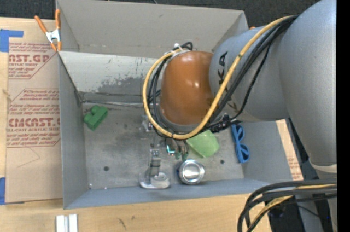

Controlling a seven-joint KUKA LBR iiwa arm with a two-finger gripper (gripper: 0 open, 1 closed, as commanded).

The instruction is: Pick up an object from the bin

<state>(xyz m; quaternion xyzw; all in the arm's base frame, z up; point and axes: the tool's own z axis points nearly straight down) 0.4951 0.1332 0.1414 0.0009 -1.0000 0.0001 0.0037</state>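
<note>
Fingers [155, 175] are hanging by the bin's [74, 170] front wall, whether spread or pressed together I cannot tell; 1 silver can [191, 172] is lying just right, bare floor left.

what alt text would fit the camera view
The arm's gripper hangs near the front wall of the grey bin, beside a silver can and a pale green lump. A green block lies far left, a blue item right.

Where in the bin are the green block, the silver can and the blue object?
green block [95, 117]: camera view, its top face.
silver can [191, 172]: camera view, its round shiny end.
blue object [237, 138]: camera view, its upper stretch.
</note>
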